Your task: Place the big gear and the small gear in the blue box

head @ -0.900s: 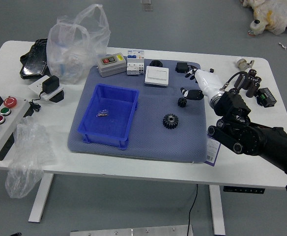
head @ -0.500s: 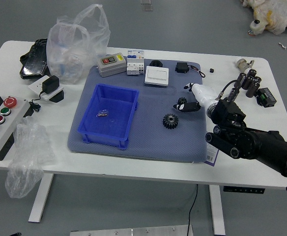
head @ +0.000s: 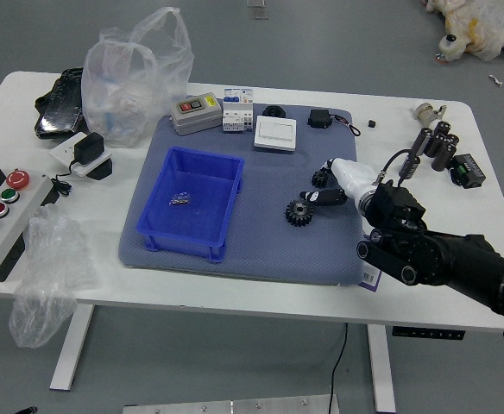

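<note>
My right hand [head: 323, 183] reaches in from the right over the mat, thumb and forefinger spread, holding nothing. The small black gear [head: 319, 178] lies between these two digits; whether either touches it, I cannot tell. Just on the near side of the lower digit's tip is the big black toothed gear [head: 299, 213], flat on the mat. The blue box [head: 192, 223] stands upright on the mat's left half, with small shiny pieces inside. A small black part at the bottom left corner may be my left hand [head: 27, 410].
Grey mat [head: 269, 259] under box and gears. Along its far side: grey device [head: 196, 114], white box [head: 275, 134], black block with cord [head: 320, 118]. Plastic bag [head: 135, 78] behind left, button panel [head: 6, 211] at left, dark cylinders [head: 443, 147] at right.
My right hand has moved left and toward the table's near edge, its digits coming from above right of the small gear to either side of it. Both gears and the box have stayed put.
</note>
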